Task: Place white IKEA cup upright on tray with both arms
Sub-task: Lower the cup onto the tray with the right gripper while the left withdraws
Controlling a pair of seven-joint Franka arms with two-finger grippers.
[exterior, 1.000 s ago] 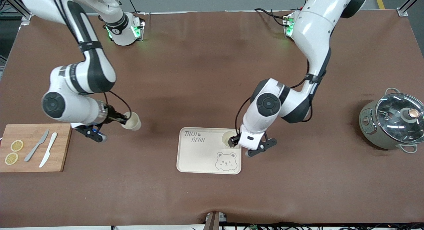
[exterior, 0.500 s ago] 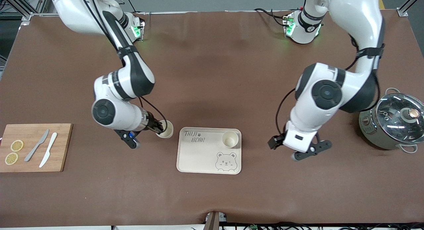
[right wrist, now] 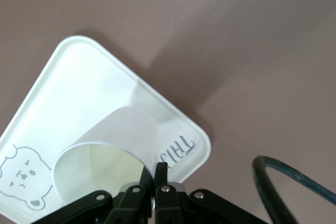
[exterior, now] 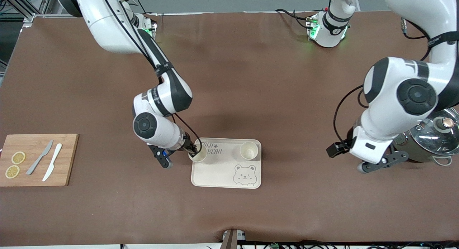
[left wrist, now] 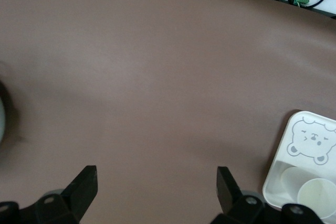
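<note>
The cream tray with "TAIJI BEAR" lettering lies mid-table. One white cup stands upright on its corner toward the left arm's end. My right gripper is shut on the rim of a second white cup and holds it mouth up over the tray's corner at the lettering. The right wrist view shows its fingers pinching the cup wall above the tray. My left gripper is open and empty above the bare table near the pot; its wrist view shows the tray and the standing cup.
A grey pot with a glass lid stands at the left arm's end, partly under the left arm. A wooden cutting board with two knives and lemon slices lies at the right arm's end.
My right gripper has carried its cup from beside the cutting board to over the tray's corner. My left gripper has let go of the other cup on the tray and drawn away toward the pot.
</note>
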